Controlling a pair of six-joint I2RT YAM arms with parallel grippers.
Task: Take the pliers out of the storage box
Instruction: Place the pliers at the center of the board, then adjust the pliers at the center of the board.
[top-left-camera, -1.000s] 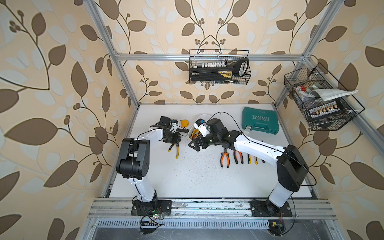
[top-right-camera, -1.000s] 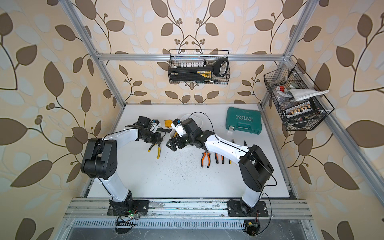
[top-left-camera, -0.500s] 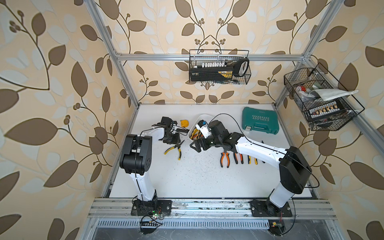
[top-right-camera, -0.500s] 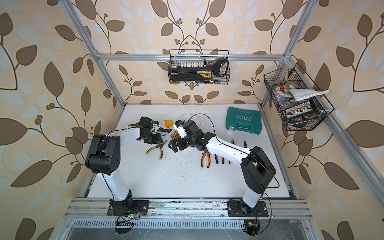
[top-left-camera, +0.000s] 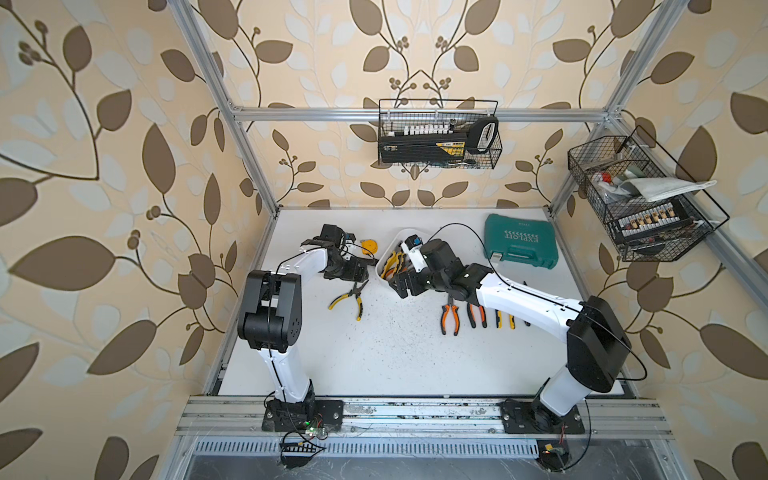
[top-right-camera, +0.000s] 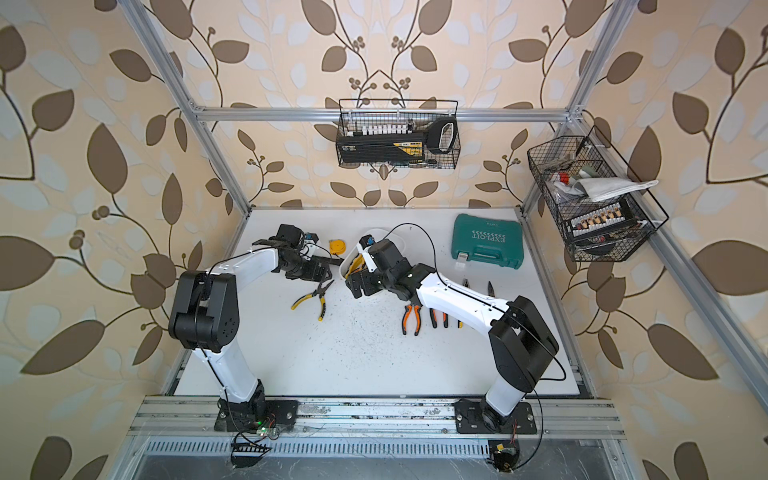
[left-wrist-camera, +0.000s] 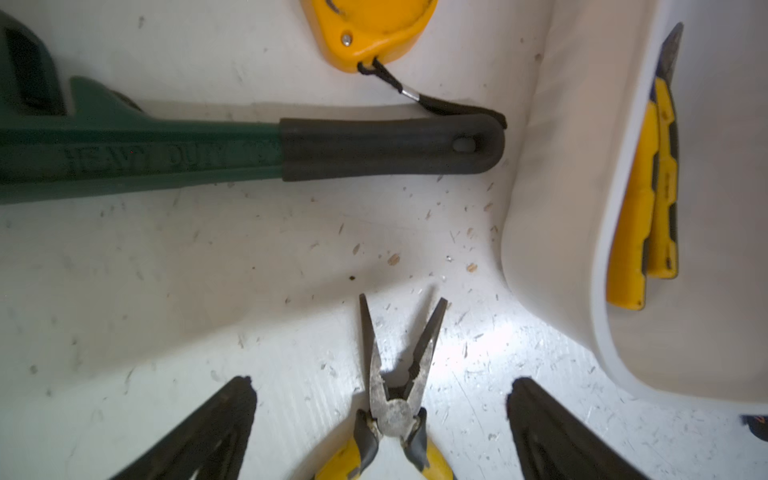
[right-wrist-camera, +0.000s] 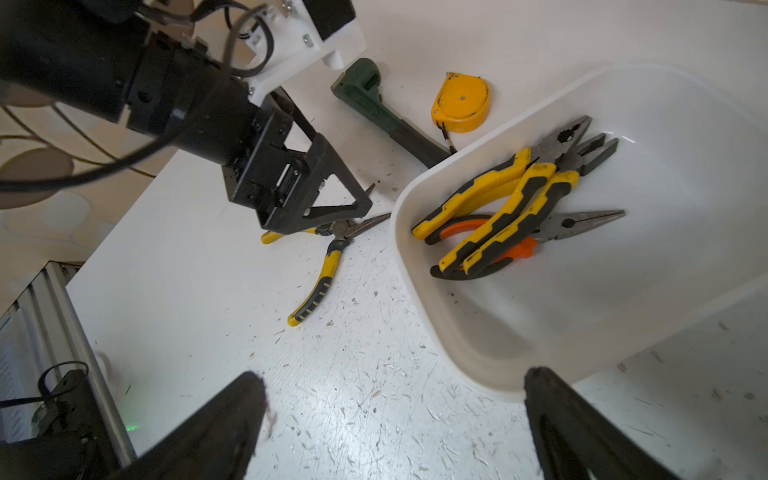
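Left gripper (left-wrist-camera: 382, 382): fingers wide apart, nothing clamped. It hangs over a yellow-handled needle-nose pair (left-wrist-camera: 395, 399) that lies flat on the bench (top-left-camera: 374, 357), nose agape, just beside the storage box (right-wrist-camera: 582, 324) on the side facing the left edge.

Right gripper (right-wrist-camera: 397, 374): also spread and empty, poised at the box's near rim.

The box sits toward the far edge, about mid-width. Inside I see a heap of pliers (right-wrist-camera: 507, 208), yellow and orange handles overlapping.

A row of pliers (top-left-camera: 449, 308) lies toward the right edge, partly under the right arm.
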